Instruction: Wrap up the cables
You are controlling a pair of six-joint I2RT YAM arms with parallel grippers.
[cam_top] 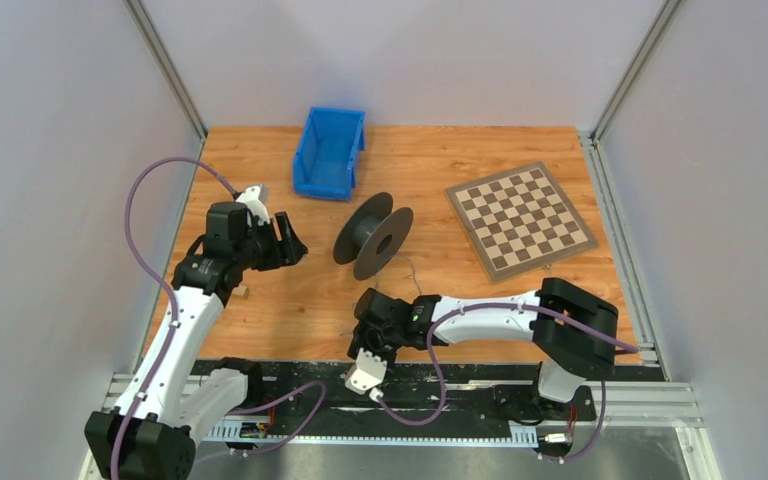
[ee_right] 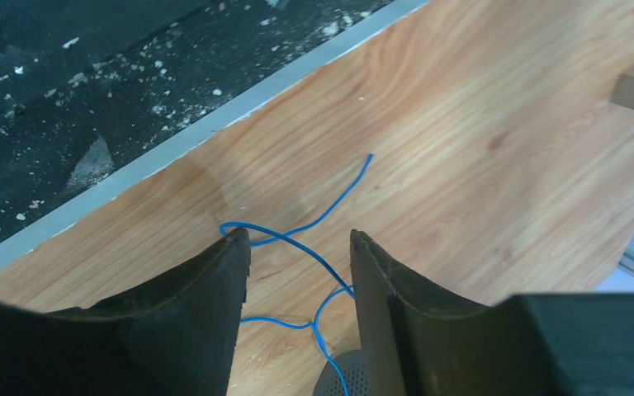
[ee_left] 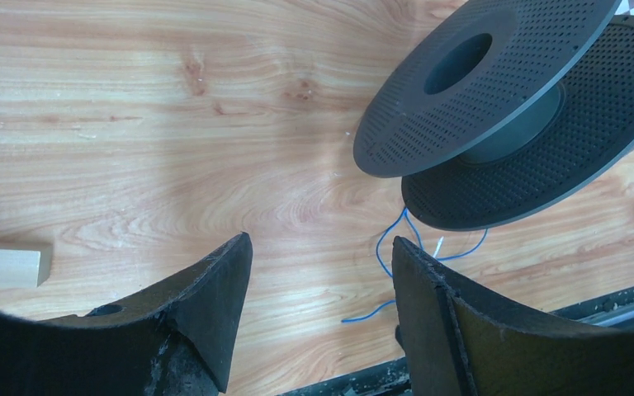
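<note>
The cable is a thin blue wire lying in loose loops on the wooden table in front of the black spool [cam_top: 373,235]. It shows in the left wrist view [ee_left: 382,245] and the right wrist view [ee_right: 331,209], and faintly in the top view [cam_top: 411,270]. My right gripper [ee_right: 300,239] is closing and low over the table near its front edge [cam_top: 358,325]. Its fingers stand on either side of a wire loop and are closing on it. My left gripper [ee_left: 322,247] is open and empty, left of the spool [cam_top: 295,243].
The spool [ee_left: 503,107] lies tilted on its side. A blue bin [cam_top: 328,152] stands at the back and a chessboard [cam_top: 520,220] at the right. A small wooden block [cam_top: 243,292] lies near the left arm. The black rail [ee_right: 91,82] borders the table's front edge.
</note>
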